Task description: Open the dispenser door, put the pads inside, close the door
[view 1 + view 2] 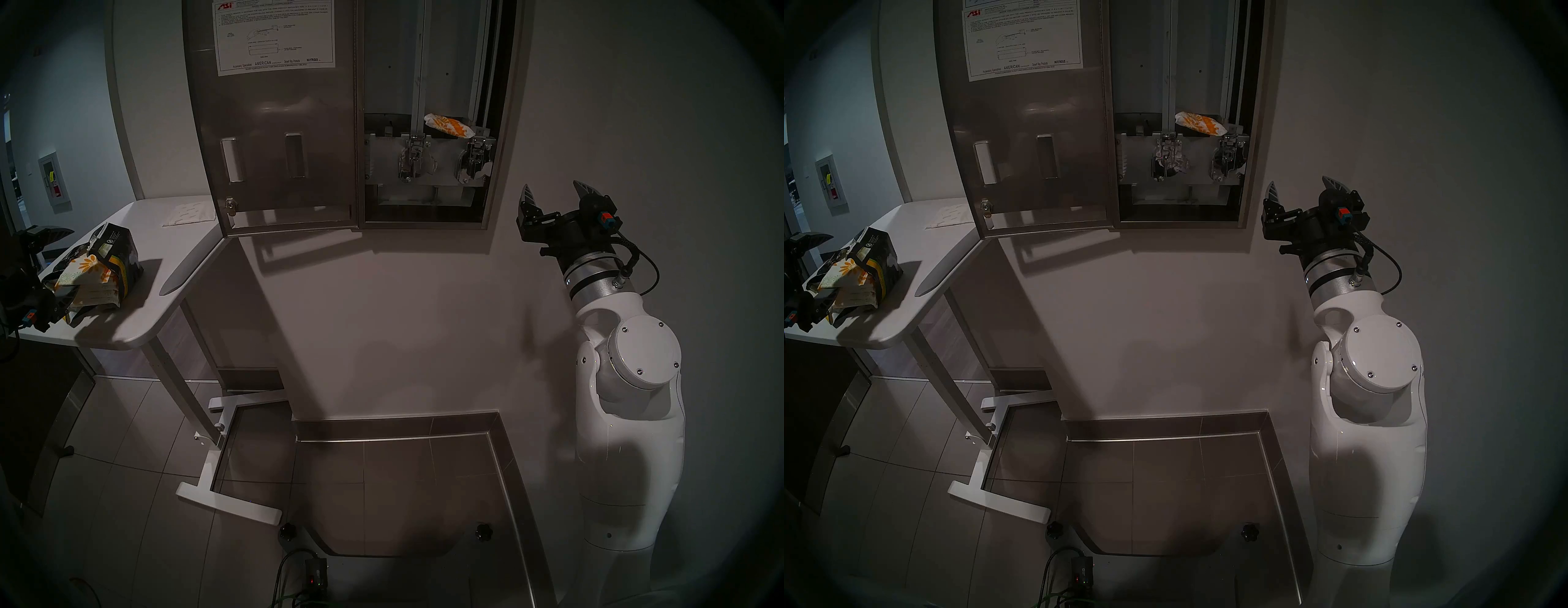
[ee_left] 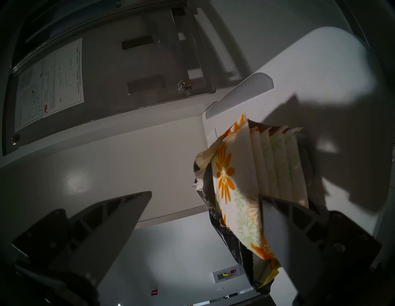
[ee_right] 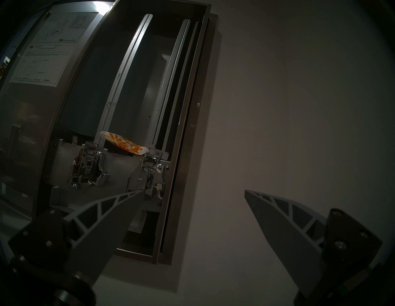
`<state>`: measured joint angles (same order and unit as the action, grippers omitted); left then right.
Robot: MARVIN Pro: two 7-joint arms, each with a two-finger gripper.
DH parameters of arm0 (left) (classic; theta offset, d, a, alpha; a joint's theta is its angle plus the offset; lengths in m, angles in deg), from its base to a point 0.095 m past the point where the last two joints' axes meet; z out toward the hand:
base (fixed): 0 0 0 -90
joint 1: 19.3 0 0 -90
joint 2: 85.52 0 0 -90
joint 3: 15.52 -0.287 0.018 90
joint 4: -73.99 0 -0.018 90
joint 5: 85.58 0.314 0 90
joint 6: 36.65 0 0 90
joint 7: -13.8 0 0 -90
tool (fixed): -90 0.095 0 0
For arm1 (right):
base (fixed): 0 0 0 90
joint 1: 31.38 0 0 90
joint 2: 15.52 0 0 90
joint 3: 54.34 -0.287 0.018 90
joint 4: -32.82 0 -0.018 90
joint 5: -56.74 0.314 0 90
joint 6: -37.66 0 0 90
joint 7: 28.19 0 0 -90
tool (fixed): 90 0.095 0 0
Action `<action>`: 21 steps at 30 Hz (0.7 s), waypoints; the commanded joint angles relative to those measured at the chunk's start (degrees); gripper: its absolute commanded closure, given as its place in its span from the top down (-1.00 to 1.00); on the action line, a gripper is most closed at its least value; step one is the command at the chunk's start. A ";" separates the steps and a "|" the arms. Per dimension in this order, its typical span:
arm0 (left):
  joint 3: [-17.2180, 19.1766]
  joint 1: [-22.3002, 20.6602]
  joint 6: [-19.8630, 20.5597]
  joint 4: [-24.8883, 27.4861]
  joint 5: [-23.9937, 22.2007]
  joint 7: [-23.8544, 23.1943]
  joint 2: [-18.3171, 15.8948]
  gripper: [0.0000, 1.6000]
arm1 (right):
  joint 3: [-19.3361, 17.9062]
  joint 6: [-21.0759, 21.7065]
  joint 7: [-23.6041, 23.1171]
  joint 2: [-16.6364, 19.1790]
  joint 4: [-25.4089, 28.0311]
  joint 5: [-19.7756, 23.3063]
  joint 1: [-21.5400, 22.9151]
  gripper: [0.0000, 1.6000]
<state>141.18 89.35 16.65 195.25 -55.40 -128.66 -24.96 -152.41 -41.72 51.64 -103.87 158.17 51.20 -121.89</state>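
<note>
While the left hand [image 2: 205, 198] stands with its jaws wide at the mouth of the torn black bag [image 1: 114, 259] on the white worktop [image 1: 140, 322], nothing is gripped yet — one finger lies against the outermost of the pads [image 2: 235, 181], the other hangs clear in open air. The step in hand looks to be picking the next packet, and to do it well the hand should take only that front, daisy-printed one: slide one finger between it and the row standing behind, then close gently on the soft wrap, since a deep bite would likely drag several out or pull the whole bag along. A flat white sheet [image 1: 189, 212] lies farther back on the worktop and is no target. Moving rightward, the door [image 1: 271, 127] hangs fully swung open, its instruction sheet facing out, so the carry path to the dispenser [image 1: 424, 114] should pass in front of it rather than clip its lower edge. Inside, one pad [image 1: 449, 124] already rests tilted above the chrome levers. Off to the right, the right hand [image 1: 558, 199] hovers wide and empty beside the cabinet, apart from it.
</note>
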 commanded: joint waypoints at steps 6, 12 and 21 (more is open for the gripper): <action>0.65 0.14 -0.66 0.32 0.14 0.13 0.44 -0.84 | 0.06 -0.13 0.03 -0.08 0.66 0.15 0.41 1.00; 0.86 0.79 -1.76 0.21 0.11 -0.14 0.85 -1.00 | 0.07 -0.12 0.04 -0.07 0.66 0.16 0.40 1.00; 4.14 6.12 2.55 1.81 -12.09 -8.65 0.64 -1.00 | 0.08 -0.14 0.06 -0.04 0.65 0.16 0.40 1.00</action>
<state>143.02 92.27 15.87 195.84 -60.08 -133.13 -23.89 -152.39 -41.72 51.68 -103.83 158.16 51.23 -121.88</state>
